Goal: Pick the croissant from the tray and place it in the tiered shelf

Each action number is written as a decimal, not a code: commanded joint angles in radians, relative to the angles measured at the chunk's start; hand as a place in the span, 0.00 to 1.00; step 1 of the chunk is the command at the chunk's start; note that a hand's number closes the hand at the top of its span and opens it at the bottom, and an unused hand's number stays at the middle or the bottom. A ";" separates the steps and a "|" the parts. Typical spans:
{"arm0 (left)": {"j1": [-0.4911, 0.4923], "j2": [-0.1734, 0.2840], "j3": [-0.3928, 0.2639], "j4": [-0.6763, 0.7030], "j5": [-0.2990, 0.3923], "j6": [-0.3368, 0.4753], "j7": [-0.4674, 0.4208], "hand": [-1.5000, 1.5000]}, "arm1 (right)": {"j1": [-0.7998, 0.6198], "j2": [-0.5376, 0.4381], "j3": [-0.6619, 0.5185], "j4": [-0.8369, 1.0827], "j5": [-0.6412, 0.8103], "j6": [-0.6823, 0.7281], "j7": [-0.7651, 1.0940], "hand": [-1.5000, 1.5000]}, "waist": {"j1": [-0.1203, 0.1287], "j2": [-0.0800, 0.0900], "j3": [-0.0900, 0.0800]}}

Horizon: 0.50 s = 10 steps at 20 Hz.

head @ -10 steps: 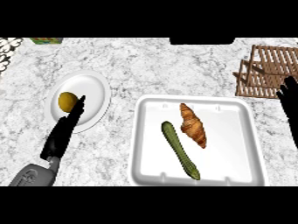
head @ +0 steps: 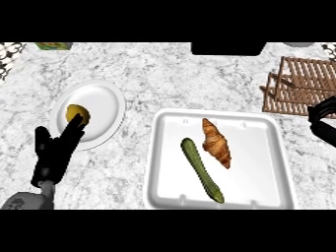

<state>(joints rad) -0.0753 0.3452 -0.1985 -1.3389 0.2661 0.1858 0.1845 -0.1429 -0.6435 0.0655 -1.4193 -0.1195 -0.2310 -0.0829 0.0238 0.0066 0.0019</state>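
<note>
croissant on the tray, neither hand on it

everything here is placed off the white square plastic tray sitting on the grey marbled counter. the golden brown croissant lies inside the tray, toward its upper middle, running lengthwise. just to its left in the same tray is a long green cucumber, tilted a bit, close to the croissant but not clearly touching it.

up and to the right of the tray is the brown wooden slatted tiered shelf, well apart from the croissant.

the right hand shows right of the tray, overlapping the shelf's lower edge. its fingers look curled in on themselves with nothing in them.

the left hand is left of the tray, fingers bent a little, tips at the small yellow-green fruit on a round white plate.

no readable writing or labels anywhere that i can make out.
</note>
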 commanded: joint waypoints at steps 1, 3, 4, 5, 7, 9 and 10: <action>0.070 -0.020 0.035 -0.039 0.060 -0.021 0.049 0.50 | -0.059 0.039 -0.011 0.157 0.011 0.067 -0.075 0.00 | -0.008 -0.005 -0.001; 0.000 -0.049 0.039 0.008 0.029 0.024 0.073 0.50 | -0.038 0.065 -0.015 0.205 -0.003 0.135 -0.225 0.00 | -0.016 -0.004 -0.001; -0.008 -0.040 0.054 0.036 0.040 -0.007 0.068 0.50 | -0.034 0.051 -0.004 0.203 0.018 0.161 -0.241 0.00 | -0.019 -0.005 -0.001; 0.007 -0.024 0.071 0.054 0.045 -0.036 0.024 0.50 | -0.047 0.040 0.016 0.203 0.039 0.186 -0.252 0.00 | -0.018 -0.004 -0.002; 0.046 0.012 0.091 -0.028 0.072 -0.048 0.068 0.50 | 0.054 -0.026 0.009 0.064 -0.011 0.283 -0.252 0.00 | -0.027 -0.010 -0.002; 0.038 -0.016 0.075 -0.004 0.044 -0.031 0.049 0.50 | -0.013 -0.012 0.077 0.023 0.035 0.297 -0.150 0.00 | -0.022 -0.008 -0.003; 0.014 0.005 0.104 0.000 0.077 -0.052 0.083 0.50 | 0.016 -0.075 0.061 -0.033 0.003 0.363 -0.119 0.00 | -0.030 -0.010 -0.003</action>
<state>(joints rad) -0.0568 0.3387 -0.1230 -1.3498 0.3232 0.1464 0.2357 -0.1450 -0.6547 0.1014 -1.3544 -0.1038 0.0156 -0.2534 0.0023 -0.0023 0.0021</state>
